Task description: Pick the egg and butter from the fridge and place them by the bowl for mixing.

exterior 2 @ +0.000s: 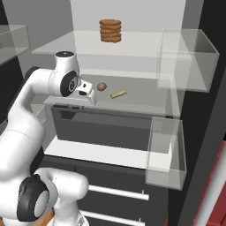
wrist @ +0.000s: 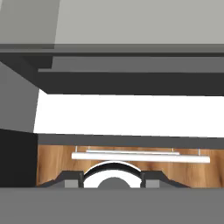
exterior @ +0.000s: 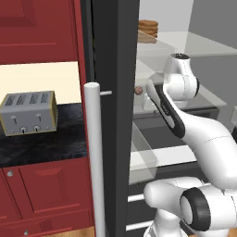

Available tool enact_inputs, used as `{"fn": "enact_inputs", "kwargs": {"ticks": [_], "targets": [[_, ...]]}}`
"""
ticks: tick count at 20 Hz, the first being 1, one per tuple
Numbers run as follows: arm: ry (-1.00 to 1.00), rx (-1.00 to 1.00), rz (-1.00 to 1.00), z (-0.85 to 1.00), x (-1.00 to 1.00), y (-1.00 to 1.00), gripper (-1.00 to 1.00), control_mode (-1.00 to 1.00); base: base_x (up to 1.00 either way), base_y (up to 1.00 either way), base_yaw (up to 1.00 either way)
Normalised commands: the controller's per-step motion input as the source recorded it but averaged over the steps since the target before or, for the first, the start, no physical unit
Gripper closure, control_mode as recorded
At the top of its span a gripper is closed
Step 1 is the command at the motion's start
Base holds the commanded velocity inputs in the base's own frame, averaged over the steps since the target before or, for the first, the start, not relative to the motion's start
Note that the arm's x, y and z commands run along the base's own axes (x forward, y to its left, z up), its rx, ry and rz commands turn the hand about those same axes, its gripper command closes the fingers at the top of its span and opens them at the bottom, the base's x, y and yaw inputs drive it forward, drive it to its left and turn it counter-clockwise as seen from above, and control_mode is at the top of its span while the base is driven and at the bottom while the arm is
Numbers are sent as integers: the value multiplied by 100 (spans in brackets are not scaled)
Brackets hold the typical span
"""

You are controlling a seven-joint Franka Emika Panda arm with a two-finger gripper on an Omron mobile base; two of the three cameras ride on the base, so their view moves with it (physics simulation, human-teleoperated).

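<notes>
Reaching into the fridge; gripper fingers open. Egg off to the side of the gripper: approach level, straddle before closing, avoid nudging it.

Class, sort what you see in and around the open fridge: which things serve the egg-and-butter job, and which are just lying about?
Job:
egg
fridge
small yellowish stick, possibly the butter
gripper

Lying about:
stack of brown discs
toaster
clear door bins
</notes>
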Motion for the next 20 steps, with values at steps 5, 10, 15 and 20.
{"fn": "enact_inputs", "kwargs": {"ticks": [5,10,15,20], "targets": [[0,0,0,-4,0,0,-100,-100,0,0,0],[-5,-3,0,0,2,-4,-100,-100,0,0,0],[-42,-4,-6,7,-26,-29,-100,-100,0,0,0],[-47,6,-4,18,-36,-32,-100,-100,0,0,0]]}}
